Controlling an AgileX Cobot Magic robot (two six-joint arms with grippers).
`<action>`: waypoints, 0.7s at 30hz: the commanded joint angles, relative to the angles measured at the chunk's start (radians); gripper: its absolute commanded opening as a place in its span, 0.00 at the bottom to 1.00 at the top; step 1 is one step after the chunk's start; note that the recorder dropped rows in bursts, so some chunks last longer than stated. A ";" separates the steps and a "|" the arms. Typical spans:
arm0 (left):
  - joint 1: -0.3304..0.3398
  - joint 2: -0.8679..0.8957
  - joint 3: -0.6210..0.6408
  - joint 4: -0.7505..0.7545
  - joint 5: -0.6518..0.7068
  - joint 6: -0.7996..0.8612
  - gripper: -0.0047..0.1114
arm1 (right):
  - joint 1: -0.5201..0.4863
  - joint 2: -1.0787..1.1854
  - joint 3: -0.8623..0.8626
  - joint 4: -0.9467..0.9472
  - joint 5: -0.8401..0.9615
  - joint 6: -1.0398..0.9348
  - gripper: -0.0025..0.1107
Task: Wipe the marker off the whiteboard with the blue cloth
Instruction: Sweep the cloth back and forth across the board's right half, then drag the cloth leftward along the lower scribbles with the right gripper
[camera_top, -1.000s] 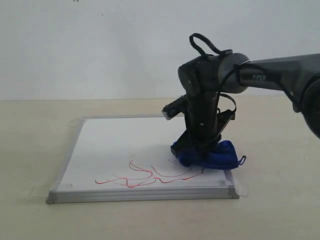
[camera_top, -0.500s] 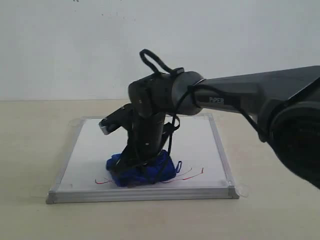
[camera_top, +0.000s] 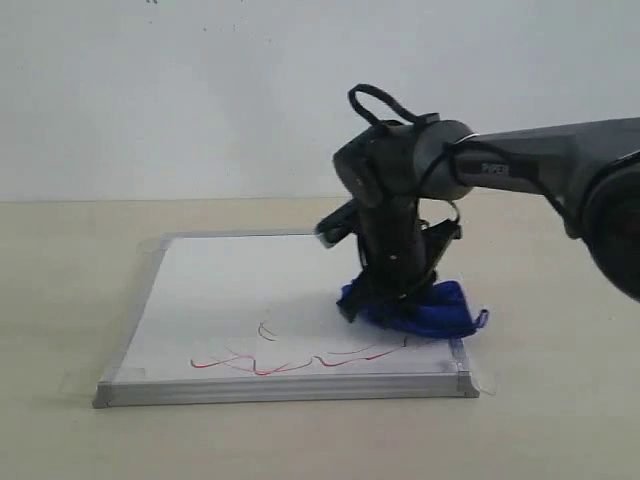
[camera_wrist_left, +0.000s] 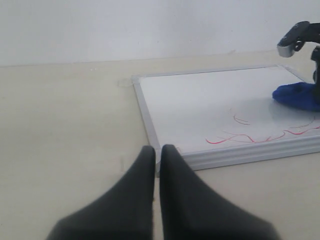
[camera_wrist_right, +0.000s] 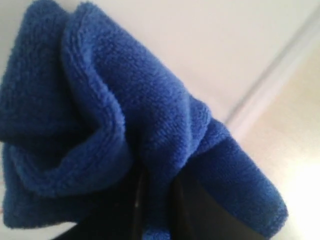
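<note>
Since half a second ago my right gripper (camera_top: 393, 292) has swung back from the lower left of the whiteboard (camera_top: 230, 290) to its right side, and the blue cloth (camera_top: 425, 312) has come with it. That gripper is clamped on the cloth: in the right wrist view the plush folds bunch up between my dark fingers. The cloth is pressed on the board at the lower right of the exterior view, and its far end, with the small loop tag, laps over the right frame. The marker (camera_top: 260, 368) is thinner than a second ago. What is left is a low red zigzag along the front edge and a short curl above it, the zigzag's right end running in front of the cloth. My left gripper (camera_wrist_left: 156, 155) is held back from the board, outside the exterior view, pointing nearly level toward it, its fingers drawn together with only a sliver between them, holding nothing.
</note>
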 joint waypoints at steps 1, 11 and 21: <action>-0.007 -0.003 0.003 -0.012 -0.004 0.005 0.07 | -0.089 0.038 0.048 -0.079 0.079 0.034 0.02; -0.007 -0.003 0.003 -0.012 -0.004 0.005 0.07 | 0.211 0.038 0.048 0.124 -0.299 -0.015 0.02; -0.007 -0.003 0.003 -0.012 -0.004 0.005 0.07 | 0.305 0.038 0.001 0.426 -0.321 -0.362 0.02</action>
